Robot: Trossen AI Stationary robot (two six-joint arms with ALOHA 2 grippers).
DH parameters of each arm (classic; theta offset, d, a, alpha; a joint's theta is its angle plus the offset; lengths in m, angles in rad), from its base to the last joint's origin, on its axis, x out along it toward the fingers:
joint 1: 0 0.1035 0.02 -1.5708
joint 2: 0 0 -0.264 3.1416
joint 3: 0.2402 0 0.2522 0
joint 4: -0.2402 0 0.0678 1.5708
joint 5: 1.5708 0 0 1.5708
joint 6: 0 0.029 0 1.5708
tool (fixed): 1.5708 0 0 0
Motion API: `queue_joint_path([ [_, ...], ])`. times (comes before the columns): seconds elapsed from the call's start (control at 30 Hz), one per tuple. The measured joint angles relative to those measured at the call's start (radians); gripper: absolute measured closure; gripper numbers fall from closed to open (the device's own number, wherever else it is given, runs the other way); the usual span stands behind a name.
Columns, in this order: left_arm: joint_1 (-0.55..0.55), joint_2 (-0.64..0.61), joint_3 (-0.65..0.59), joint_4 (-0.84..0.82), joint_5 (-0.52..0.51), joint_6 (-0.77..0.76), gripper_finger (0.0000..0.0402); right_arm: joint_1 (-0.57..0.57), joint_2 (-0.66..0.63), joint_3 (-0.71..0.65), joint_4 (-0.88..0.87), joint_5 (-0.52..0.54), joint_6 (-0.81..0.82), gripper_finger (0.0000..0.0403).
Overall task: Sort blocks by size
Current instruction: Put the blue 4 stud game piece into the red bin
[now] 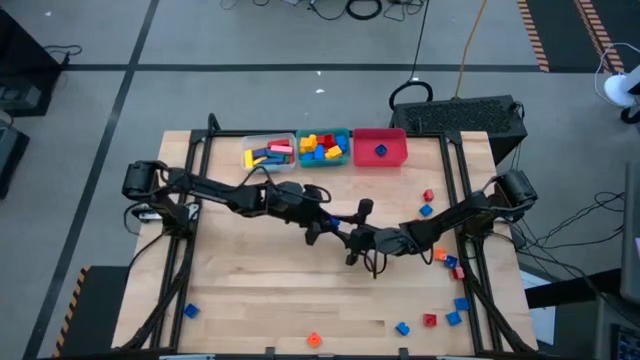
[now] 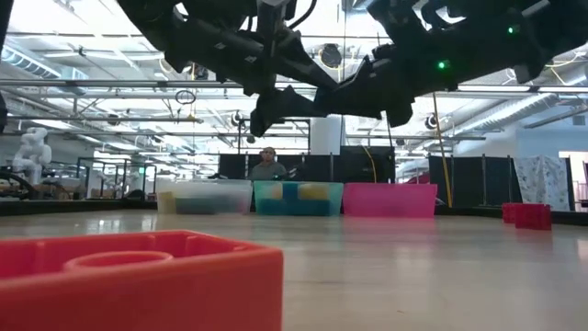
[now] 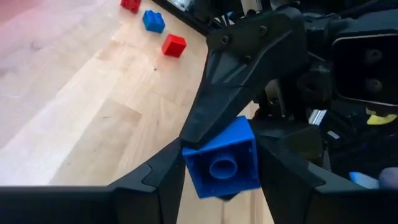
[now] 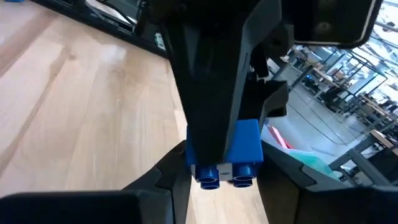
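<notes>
Both arms meet over the middle of the table. My left gripper (image 1: 333, 228) and my right gripper (image 1: 358, 240) are each shut on one blue block (image 3: 221, 163), which is held clear of the wood. The right wrist view shows the same blue block (image 4: 239, 146) with its studs out, half covered by a finger of the left gripper. At the far edge stand the clear bin (image 1: 268, 152), the teal bin (image 1: 324, 147) and the red bin (image 1: 380, 146). The first two hold several blocks and the red bin holds one blue block. My left gripper pinches the block by two opposite side walls (image 3: 188, 168) between its two fingers. The fingers come nearly level from the table's left. The block's hollow underside faces the wrist, and it hangs tilted, clear of the table. My right gripper pinches the block's other two side walls (image 4: 254, 149), coming nearly level from the table's right. One of its fingers (image 3: 239, 81) lies on the block's upper edge. The opposite finger is mostly hidden behind the block.
Loose red, blue and orange blocks lie along the table's right side (image 1: 427, 203), (image 1: 446, 260) and near the front right (image 1: 430, 320). One orange block (image 1: 313, 340) and one blue block (image 1: 190, 311) sit at the front edge. A red block (image 2: 138, 276) lies close to the low camera.
</notes>
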Motion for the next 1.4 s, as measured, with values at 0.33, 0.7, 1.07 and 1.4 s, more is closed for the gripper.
queue_joint_path([
  [0.33, 0.019, -0.010, -0.002, -0.009, 0.018, 0.035, 0.0123, -0.002, -0.082, -0.007, -0.108, 0.017, 0.029, 0.0269],
  [0.7, -0.006, -0.084, -0.003, -0.321, -0.112, 0.074, 0.0088, -0.296, -0.154, -0.007, -0.377, -0.061, 0.196, 0.0270],
  [1.07, -0.187, -0.249, -0.003, -0.768, -0.379, -0.068, 0.0091, -0.642, -0.154, -0.007, -0.431, -0.179, 0.244, 0.0268],
  [1.4, -0.423, -0.267, -0.003, -1.108, -0.349, -0.305, 0.0091, -0.890, -0.154, -0.007, -0.457, -0.354, 0.296, 0.0266],
])
